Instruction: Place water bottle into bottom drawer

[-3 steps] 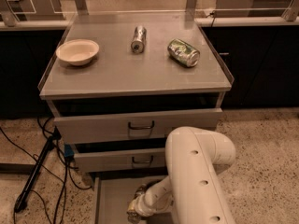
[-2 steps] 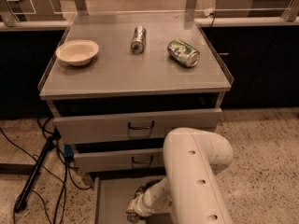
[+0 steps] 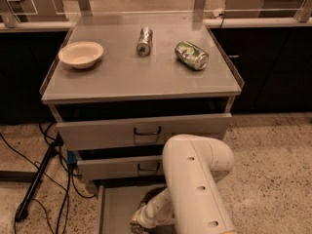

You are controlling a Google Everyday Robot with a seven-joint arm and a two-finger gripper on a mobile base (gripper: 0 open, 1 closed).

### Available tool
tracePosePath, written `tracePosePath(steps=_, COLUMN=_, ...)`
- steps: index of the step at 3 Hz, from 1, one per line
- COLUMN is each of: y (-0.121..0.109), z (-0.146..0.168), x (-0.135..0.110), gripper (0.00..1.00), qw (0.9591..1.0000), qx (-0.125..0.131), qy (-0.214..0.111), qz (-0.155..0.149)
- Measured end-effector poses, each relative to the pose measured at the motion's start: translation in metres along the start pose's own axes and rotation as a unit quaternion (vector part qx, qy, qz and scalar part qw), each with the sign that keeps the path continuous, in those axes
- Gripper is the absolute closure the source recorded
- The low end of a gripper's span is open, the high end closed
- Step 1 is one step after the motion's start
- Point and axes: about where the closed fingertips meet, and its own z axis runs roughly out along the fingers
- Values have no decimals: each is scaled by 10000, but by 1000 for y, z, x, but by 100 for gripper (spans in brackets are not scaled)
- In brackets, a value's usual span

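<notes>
Where end effector (image 3: 140, 219) sits, bottom drawer (image 3: 116, 207) flat, grey.

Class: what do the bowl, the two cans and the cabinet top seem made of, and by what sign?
Bowl: cream, matte, perhaps ceramic or plastic. Silver can: bare metal, bright sheen. Green can: printed metal, glossy highlights. Cabinet top: grey, probably painted metal, dull even sheen. The tool sits low in the bottom drawer.

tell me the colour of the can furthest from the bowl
That can is green, camera view; the end effector is down at the bottom drawer.
</notes>
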Motion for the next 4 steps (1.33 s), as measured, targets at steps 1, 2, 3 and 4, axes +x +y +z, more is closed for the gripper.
tracePosePath(steps=1, y=0, z=0, x=0, gripper=75, qw=10000, qx=0, qy=0, qz=0)
tracePosePath(steps=2, y=0, z=0, x=0, gripper=51, qw=10000, qx=0, qy=0, qz=0)
tracePosePath(steps=3, y=0, z=0, x=0, gripper=28, qw=10000, qx=0, qy=0, qz=0)
tracePosePath(steps=4, y=0, z=0, x=0, gripper=5, qw=10000, qx=0, qy=1, qz=0)
